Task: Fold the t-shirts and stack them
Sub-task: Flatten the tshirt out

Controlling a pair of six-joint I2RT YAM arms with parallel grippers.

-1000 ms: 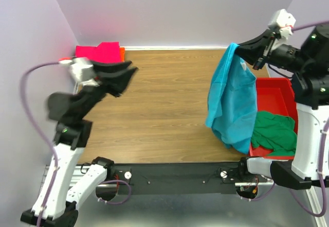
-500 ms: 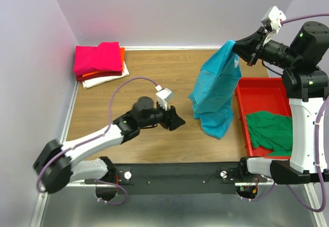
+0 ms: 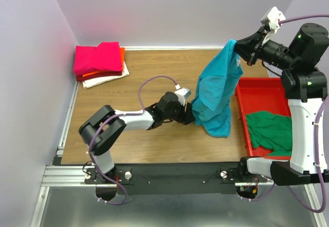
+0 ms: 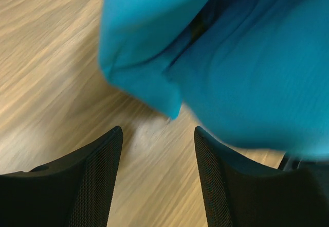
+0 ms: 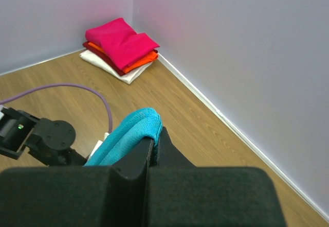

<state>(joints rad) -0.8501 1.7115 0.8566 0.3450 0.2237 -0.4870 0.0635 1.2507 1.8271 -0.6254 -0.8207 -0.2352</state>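
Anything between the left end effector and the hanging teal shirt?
Only a bare strip of wooden table. The left wrist view shows the open left end effector just short of the teal shirt and its lower edge.

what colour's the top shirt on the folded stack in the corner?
Magenta t-shirt; it shows best in the right wrist view.

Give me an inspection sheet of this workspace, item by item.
Surface: wooden table, brown plank grain.
Job's things: teal t-shirt hangs from the right gripper; green t-shirt lies crumpled in the red tray; folded stack, magenta on top, in the far left corner.
Clutter: nothing seen.
Grippers: left gripper open at the teal t-shirt's lower edge; right shut on its top.
Cables: purple cable arcs over the left arm.
Surroundings: lilac walls.
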